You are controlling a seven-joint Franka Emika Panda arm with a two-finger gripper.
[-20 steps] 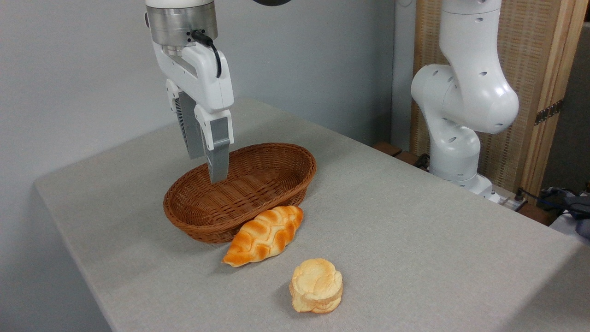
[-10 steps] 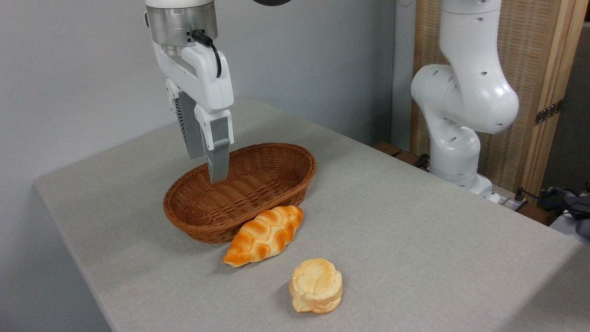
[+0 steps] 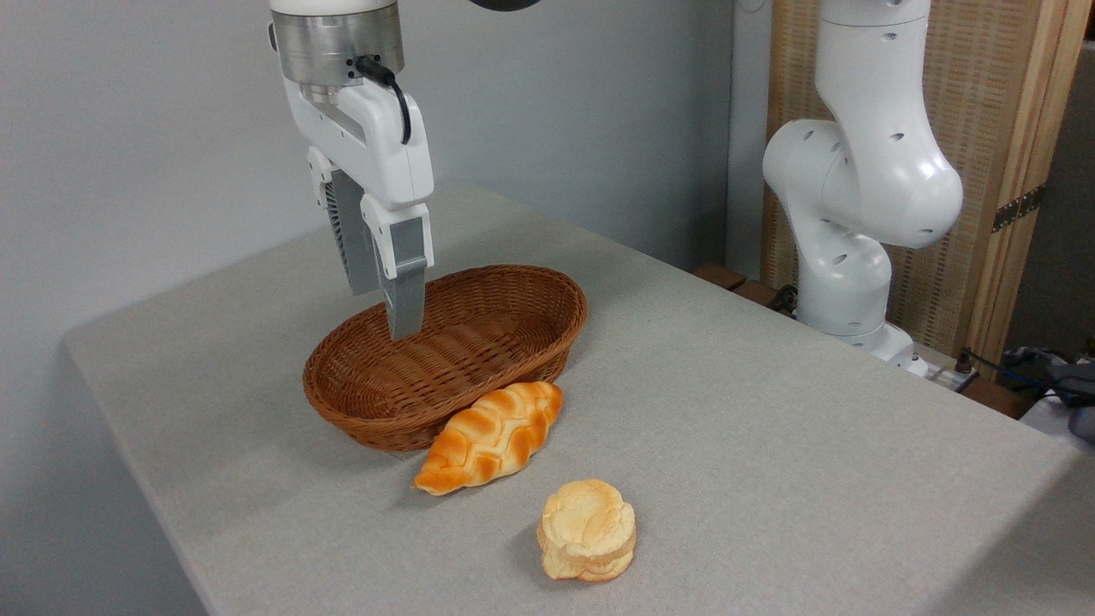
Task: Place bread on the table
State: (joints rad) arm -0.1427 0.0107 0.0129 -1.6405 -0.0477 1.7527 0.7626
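Note:
The bread (image 3: 588,539), a small round bun with its pale side up, lies on the table (image 3: 770,428) near the front edge. My gripper (image 3: 384,313) hangs above the left end of the brown wicker basket (image 3: 513,295), well back and to the left of the bun. Its two grey fingers (image 3: 405,287) stand apart, open, with nothing between them.
A longer braided orange-and-cream loaf (image 3: 489,436) lies on the cloth, leaning against the basket's front rim. The basket's inside shows only wicker. The arm's white base (image 3: 855,257) stands off the table's right rear edge, before a wooden screen (image 3: 1009,171).

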